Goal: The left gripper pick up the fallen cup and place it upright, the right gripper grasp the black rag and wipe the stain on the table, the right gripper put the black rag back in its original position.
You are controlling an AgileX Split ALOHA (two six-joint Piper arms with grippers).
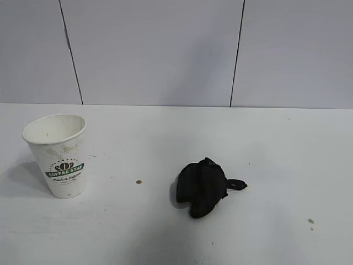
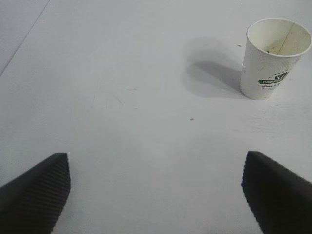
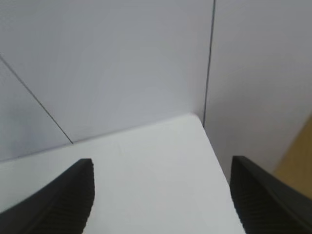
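Note:
The white cup (image 1: 58, 154) with the green COFFEE STAR band stands upright at the left of the table (image 1: 176, 237). It also shows in the left wrist view (image 2: 273, 57), far from my left gripper (image 2: 156, 168), which is open and empty over bare table. The black rag (image 1: 202, 186) lies as a lump near the table's middle, its loop tail pointing right. My right gripper (image 3: 161, 168) is open and empty, high up, pointing towards a far corner of the table. No palm-sized stain shows. Neither gripper appears in the exterior view.
A tiny brown dot (image 1: 138, 181) lies between cup and rag. Two small dots (image 1: 311, 222) sit at the front right. The grey panelled wall (image 1: 176, 49) runs behind the table. The table's corner and side edge (image 3: 214, 151) show in the right wrist view.

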